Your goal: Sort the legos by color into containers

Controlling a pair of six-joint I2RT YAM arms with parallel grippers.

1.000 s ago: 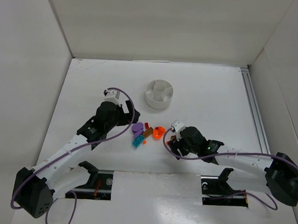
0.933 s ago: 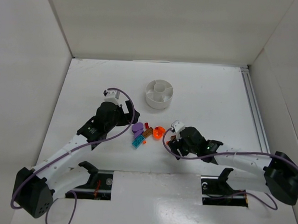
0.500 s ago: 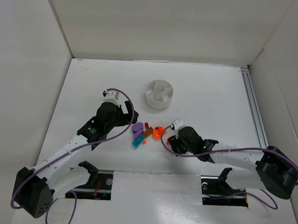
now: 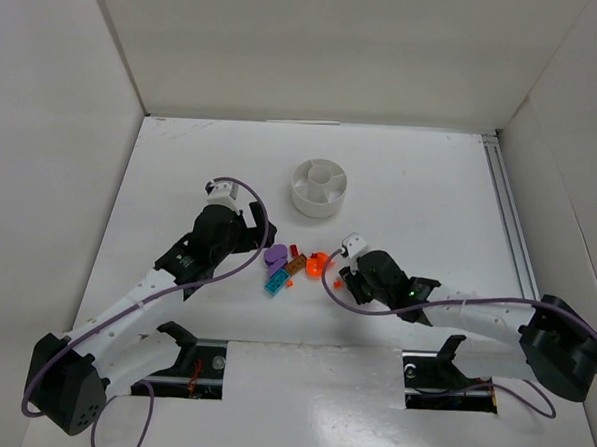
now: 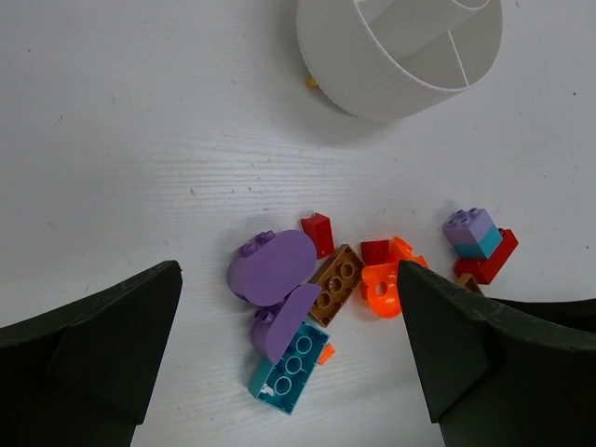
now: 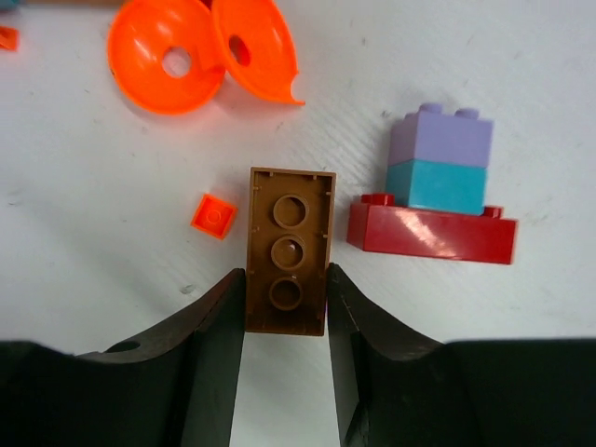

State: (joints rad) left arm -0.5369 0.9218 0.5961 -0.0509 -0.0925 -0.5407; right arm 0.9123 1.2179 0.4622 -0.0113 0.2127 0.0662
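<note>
Three round holes on brown brick (image 6: pixel 287 251), prob. underside-up.

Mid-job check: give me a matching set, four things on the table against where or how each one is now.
1 brown brick
2 red brick
3 white dish
4 left gripper

a open above the pile
b between the fingers of the right gripper
c touching a lilac-and-teal stack
d apart, beyond the pile

Pairs: 1-b, 2-c, 3-d, 4-a
</note>
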